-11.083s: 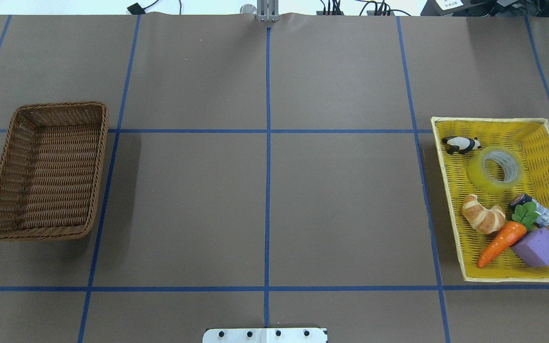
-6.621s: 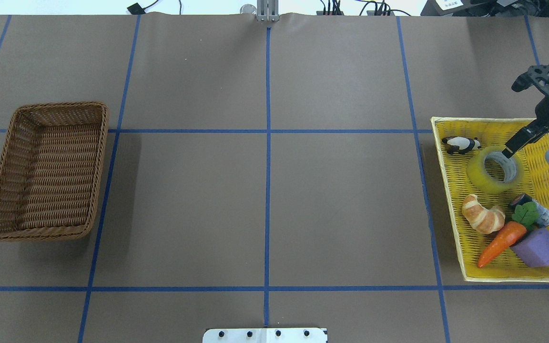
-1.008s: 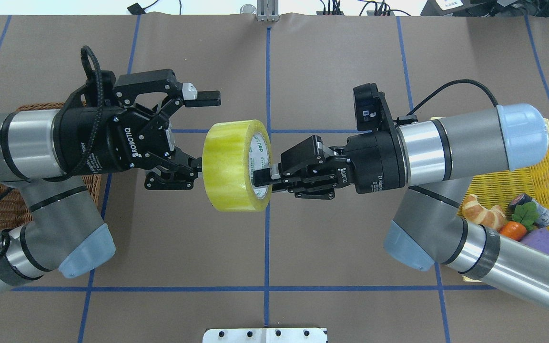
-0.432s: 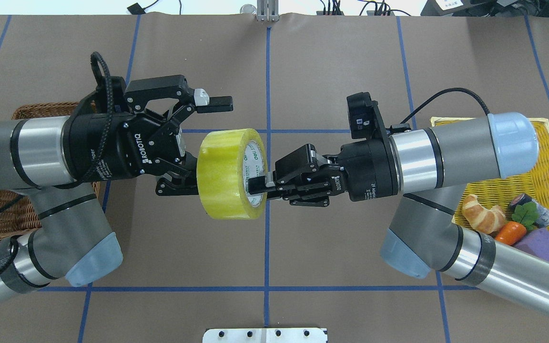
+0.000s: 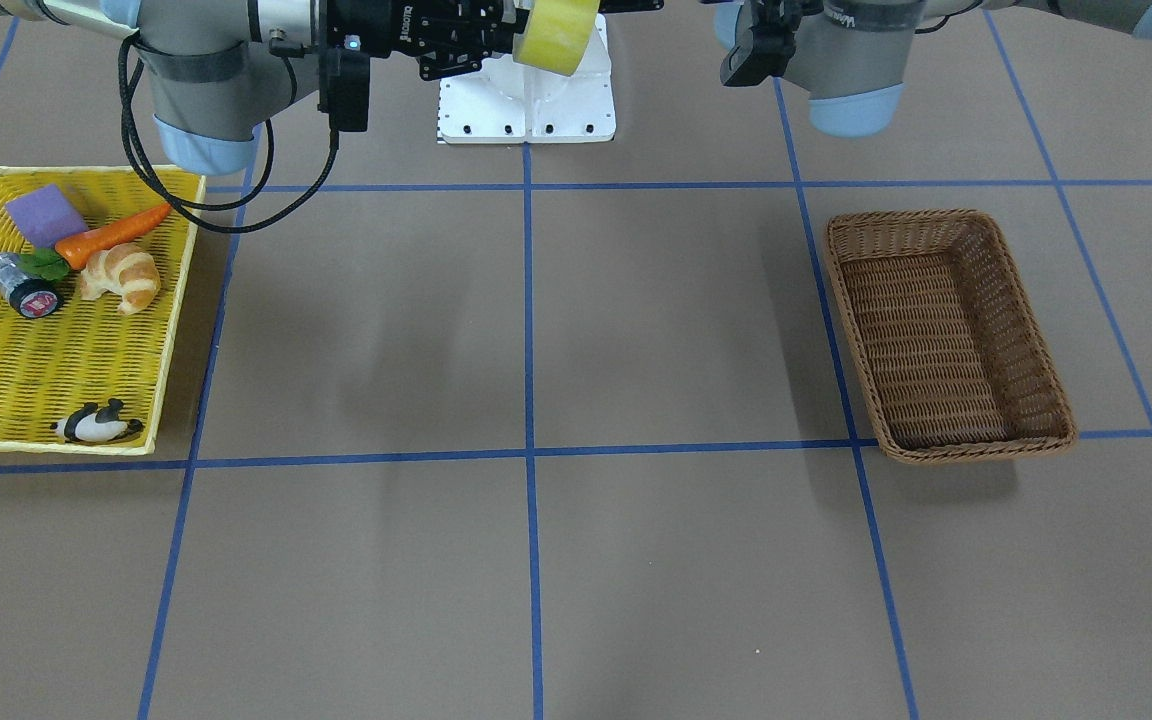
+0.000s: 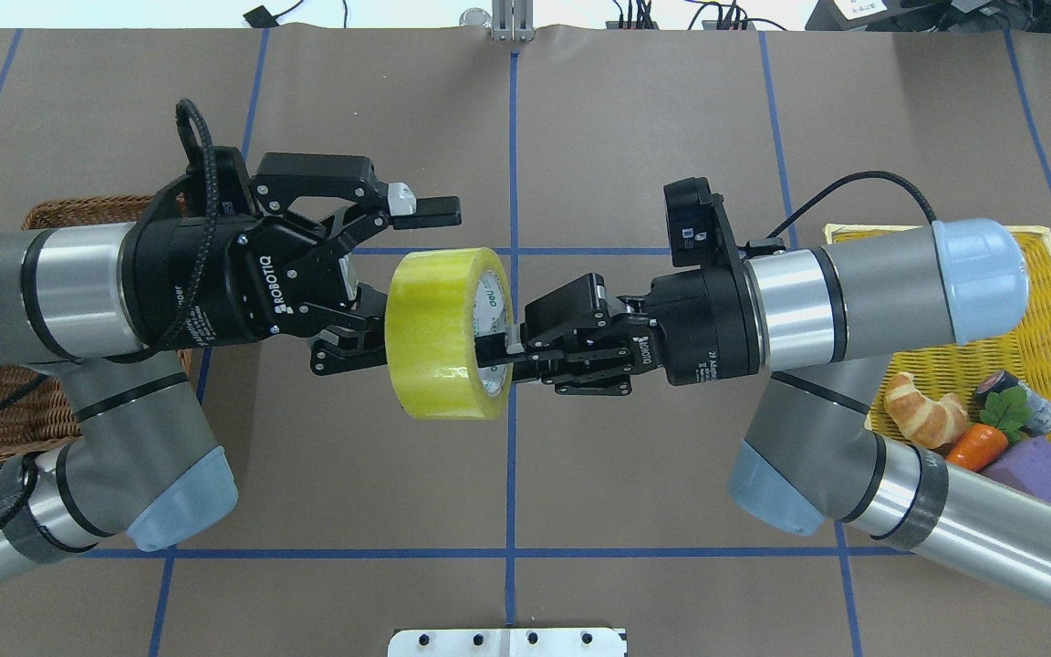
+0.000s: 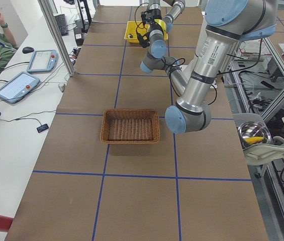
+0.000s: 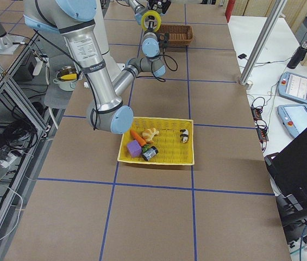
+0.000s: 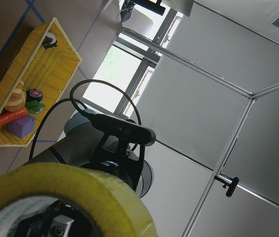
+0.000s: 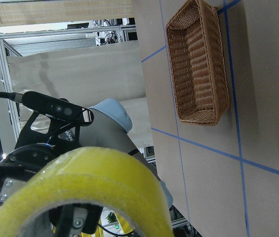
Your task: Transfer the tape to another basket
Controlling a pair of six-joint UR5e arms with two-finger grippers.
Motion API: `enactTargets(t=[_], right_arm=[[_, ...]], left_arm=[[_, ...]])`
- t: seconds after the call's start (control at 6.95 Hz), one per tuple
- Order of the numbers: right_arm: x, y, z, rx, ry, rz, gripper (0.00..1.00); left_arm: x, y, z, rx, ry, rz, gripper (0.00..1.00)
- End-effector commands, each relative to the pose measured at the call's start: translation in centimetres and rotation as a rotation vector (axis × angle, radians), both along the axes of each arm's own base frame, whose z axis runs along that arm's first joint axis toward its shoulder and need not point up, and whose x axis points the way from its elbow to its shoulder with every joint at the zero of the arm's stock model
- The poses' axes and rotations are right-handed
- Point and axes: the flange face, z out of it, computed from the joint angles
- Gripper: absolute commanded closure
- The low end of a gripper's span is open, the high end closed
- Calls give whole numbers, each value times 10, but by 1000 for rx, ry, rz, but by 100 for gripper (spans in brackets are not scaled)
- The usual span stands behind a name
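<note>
The tape (image 6: 439, 333) hangs in mid-air over the middle of the table, standing on edge. The right gripper (image 6: 494, 351) is pinched onto it from the right, its fingers reaching into the whitish core. The left gripper (image 6: 402, 278) faces it from the left with its jaws spread wide. One finger lies beyond the far side of the roll and the other is tucked behind the left face, and contact cannot be made out. This looks like a hand-over. To do it well, the left gripper should slide in until the roll's far wall sits deep between its fingers, then clamp firmly. Only after that should the right one let go and back straight out of the core. The brown wicker basket (image 5: 981, 447) on the robot's left holds nothing. The yellow woven tray (image 5: 26, 370) on its right holds a purple block (image 5: 44, 214), a carrot (image 5: 116, 228), a croissant (image 5: 121, 279), a red-labelled cylinder (image 5: 24, 285) and a panda figure (image 5: 96, 426).
</note>
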Motion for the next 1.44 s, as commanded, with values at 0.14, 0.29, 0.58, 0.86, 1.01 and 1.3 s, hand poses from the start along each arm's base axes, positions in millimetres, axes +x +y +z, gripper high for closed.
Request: enactTargets(t=[0.14, 0.29, 0.58, 0.86, 1.01, 1.3], right_arm=[[3, -4, -6, -104, -42, 33, 0], [3, -4, -2, -107, -32, 33, 0], [7, -6, 17, -96, 0, 42, 0], [36, -31, 53, -21, 77, 126, 0], [67, -62, 63, -16, 125, 171, 0], [112, -133, 108, 31, 236, 355, 0]], left_arm=[[-5, 21, 27, 162, -5, 93, 100], [-5, 21, 27, 164, -5, 90, 100], [-18, 3, 29, 158, -19, 41, 100], [-27, -29, 37, 126, -116, -58, 100], [-36, -43, 52, 101, -176, -111, 100], [-49, -79, 78, 100, -411, -251, 100]])
